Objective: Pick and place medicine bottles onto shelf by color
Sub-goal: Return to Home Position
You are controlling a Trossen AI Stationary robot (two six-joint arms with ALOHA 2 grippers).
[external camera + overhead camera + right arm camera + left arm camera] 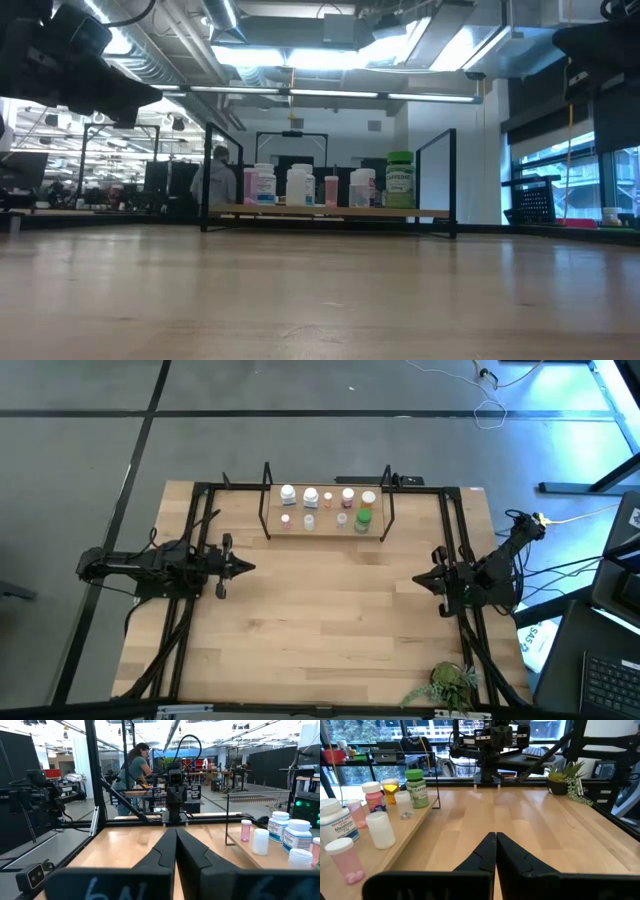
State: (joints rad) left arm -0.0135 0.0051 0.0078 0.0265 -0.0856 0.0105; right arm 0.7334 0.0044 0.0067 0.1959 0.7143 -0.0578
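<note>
Several medicine bottles (pixel 326 507) stand upright on their bases on the shelf (pixel 326 529), a light wood board with thin black wire uprights at the table's far side. They are white, pink and orange, with one green bottle (pixel 363 518) at the right end. The low view shows the row of bottles (pixel 320 186) with the green bottle (pixel 400 179) tallest. My left gripper (pixel 248 568) waits shut over the table's left part, pointing right; its wrist view has the green bottle (pixel 417 788) and pink bottles (pixel 345 860) beside it. My right gripper (pixel 418 582) waits shut at the right, pointing left.
A leafy green plant (pixel 447 684) sits at the table's near right corner. Black frame rails (pixel 200 520) run along the left, right and far edges. Bare wood (pixel 330 600) lies between the two grippers. A person (pixel 132 775) stands in the room beyond the table.
</note>
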